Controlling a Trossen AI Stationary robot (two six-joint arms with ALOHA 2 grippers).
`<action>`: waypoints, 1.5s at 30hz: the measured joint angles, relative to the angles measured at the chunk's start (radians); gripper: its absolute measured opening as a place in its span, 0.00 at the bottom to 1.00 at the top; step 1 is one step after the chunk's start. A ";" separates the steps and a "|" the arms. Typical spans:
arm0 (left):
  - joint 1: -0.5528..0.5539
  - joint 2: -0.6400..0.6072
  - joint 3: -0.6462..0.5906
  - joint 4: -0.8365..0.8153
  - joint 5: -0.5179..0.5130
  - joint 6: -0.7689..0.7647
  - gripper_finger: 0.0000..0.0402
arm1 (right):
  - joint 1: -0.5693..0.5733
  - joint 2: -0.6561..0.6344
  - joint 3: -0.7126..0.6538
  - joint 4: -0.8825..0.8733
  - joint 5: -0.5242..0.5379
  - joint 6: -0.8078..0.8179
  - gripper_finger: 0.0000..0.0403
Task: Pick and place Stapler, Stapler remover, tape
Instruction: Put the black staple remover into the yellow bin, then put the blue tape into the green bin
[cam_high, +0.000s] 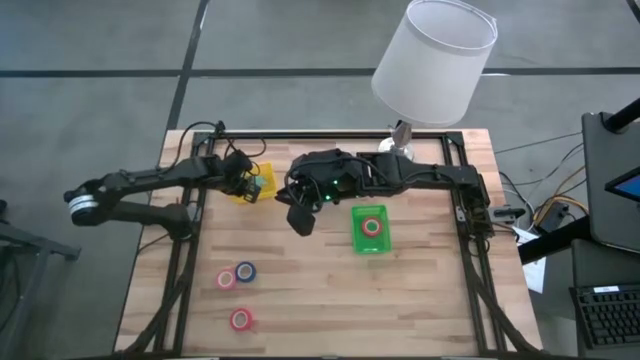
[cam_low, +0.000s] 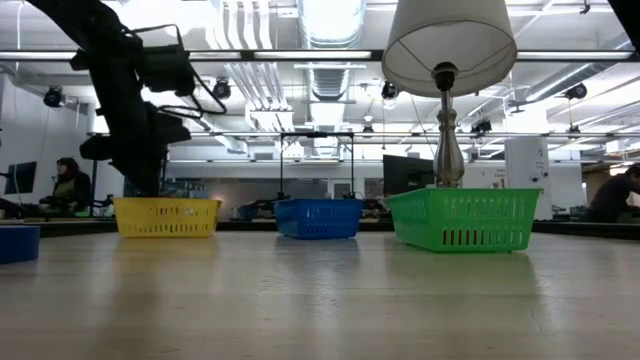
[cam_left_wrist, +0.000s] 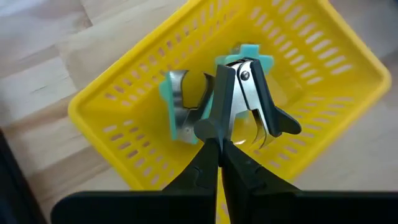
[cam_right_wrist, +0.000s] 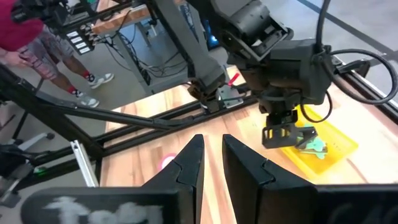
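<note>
High view: my left tool, clenched empty, hangs over the yellow basket holding the staple remover; my right tool, nearly shut, waits mid-bench; three tape rolls lie near-left.

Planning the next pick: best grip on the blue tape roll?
Take the blue tape roll from straight above, fingers across its outer rim. It lies flat like a coin, touching a pink roll on one side, so close along the free axis.
</note>
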 joint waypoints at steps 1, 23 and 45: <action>0.003 0.000 -0.002 0.001 -0.001 -0.009 0.03 | 0.001 0.000 0.000 0.000 0.000 0.000 0.13; -0.040 -0.050 0.144 -0.083 0.328 0.140 0.45 | 0.002 0.000 0.000 0.006 0.003 0.033 0.13; -0.728 -0.056 -0.008 -0.078 0.461 0.200 0.44 | -0.003 0.000 0.000 0.006 0.014 0.075 0.13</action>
